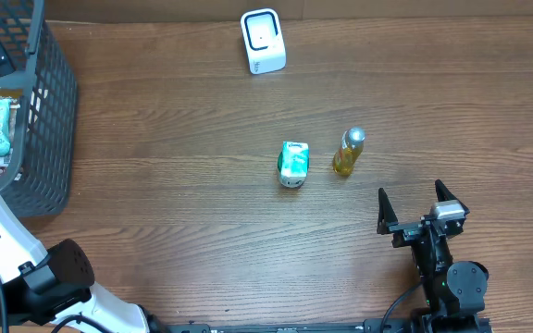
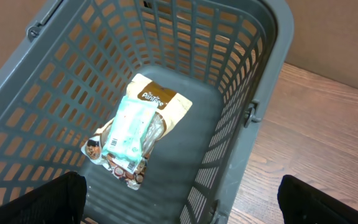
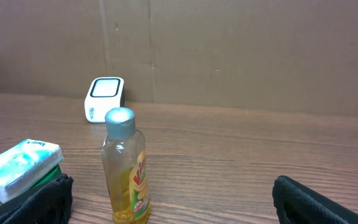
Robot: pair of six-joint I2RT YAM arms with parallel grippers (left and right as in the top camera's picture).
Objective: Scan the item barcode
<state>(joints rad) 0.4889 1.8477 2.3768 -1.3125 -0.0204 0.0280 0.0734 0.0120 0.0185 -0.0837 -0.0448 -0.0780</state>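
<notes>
Bottle (image 1: pixel 348 153) upright on the surface (image 1: pixel 183 213), well apart from the scanner (image 1: pixel 263 41), on the robot's side. Right jaws spread, empty, facing the bottle with scanner beyond: likely lined up for pickup. Left jaws spread, far from scanner.

One grey basket (image 1: pixel 52 120) is being counted on one wooden table (image 1: pixel 183 231), and two packets are being counted inside it: one teal pack (image 2: pixel 128 134) and one brown-and-white pouch (image 2: pixel 169 102). One white scanner (image 1: pixel 263 41), one yellow bottle (image 1: pixel 348 153) and one green-and-white package (image 1: pixel 293 164) are being counted. Two grippers are being counted, the left gripper (image 2: pixel 179 202) and the right gripper (image 1: pixel 412 194), each being seen with two fingers (image 1: pixel 383 207).
</notes>
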